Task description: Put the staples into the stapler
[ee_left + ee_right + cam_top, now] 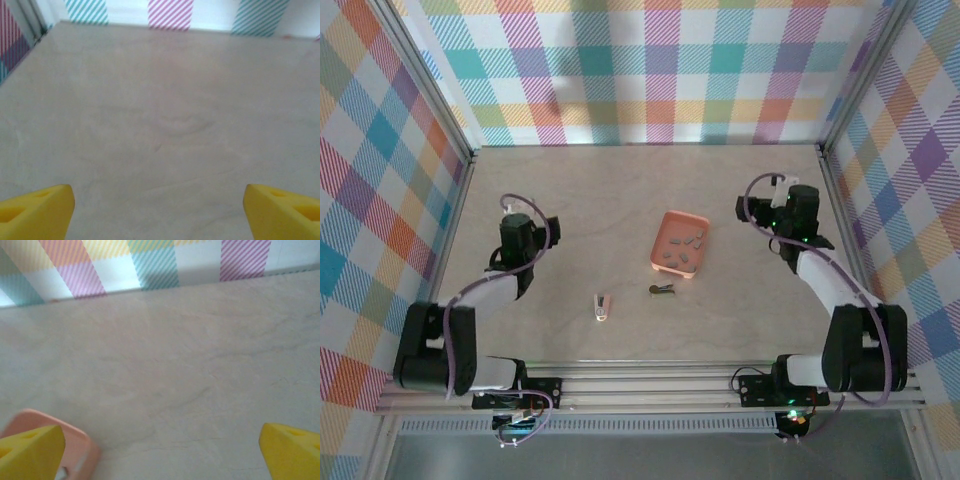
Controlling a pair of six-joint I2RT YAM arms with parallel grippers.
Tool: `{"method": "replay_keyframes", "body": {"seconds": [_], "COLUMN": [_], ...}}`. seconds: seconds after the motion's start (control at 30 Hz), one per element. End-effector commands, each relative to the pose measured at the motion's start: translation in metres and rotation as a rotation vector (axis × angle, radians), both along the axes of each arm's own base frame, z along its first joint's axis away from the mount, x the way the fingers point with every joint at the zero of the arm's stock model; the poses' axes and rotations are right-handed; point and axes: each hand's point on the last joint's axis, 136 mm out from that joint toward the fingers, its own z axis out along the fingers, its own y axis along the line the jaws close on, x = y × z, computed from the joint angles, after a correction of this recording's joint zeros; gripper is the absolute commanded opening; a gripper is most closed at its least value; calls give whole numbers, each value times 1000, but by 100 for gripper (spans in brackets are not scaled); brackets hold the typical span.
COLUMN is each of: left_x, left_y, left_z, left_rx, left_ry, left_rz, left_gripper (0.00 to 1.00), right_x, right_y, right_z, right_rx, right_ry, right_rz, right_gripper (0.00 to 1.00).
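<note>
The top camera looks down from behind the arm bases at 6 o'clock toward the back wall (pixel 650 70) at 12. Wrist cameras behind the left gripper (pixel 159 210) and right gripper (pixel 161 452) look over the table (pixel 165 125) from well above it, facing that wall. The tray (pixel 80 444), at 7 o'clock in the right wrist view, also lies in the top view.

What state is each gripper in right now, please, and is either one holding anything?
Left gripper: open, holding nothing.
Right gripper: open, holding nothing.
</note>
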Motion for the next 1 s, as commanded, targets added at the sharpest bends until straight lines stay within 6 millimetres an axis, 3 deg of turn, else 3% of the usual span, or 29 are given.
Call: {"method": "replay_keyframes", "body": {"seconds": [0.0, 0.23, 0.3, 0.37, 0.5, 0.7, 0.97], "left_x": [-24, -52, -59, -63, -67, -70, -76], "left_y": [-31, -119, -145, -158, -164, -153, -150], "left_z": [-1, 7, 2, -6, -17, -17, -23], "left_rx": [-81, -380, -411, -421, -472, -433, -417], "left_ry": [152, 274, 310, 355, 388, 376, 393], "left_rz": [-99, -301, -353, -366, -351, -312, -314], "left_gripper": [84, 77, 77, 77, 77, 78, 77], "right_x": [-50, -105, -112, -114, -106, -81, -47], "right_y": [8, 78, 98, 118, 138, 161, 195], "right_z": [-35, -48, -53, -58, -76, -98, -99], "right_rx": [176, 523, 568, 592, 576, 572, 562], "right_ry": [362, 588, 631, 661, 709, 726, 685], "right_rz": [-68, 101, 151, 206, 235, 260, 336], "right_gripper": [99, 99, 99, 99, 99, 100, 96]}}
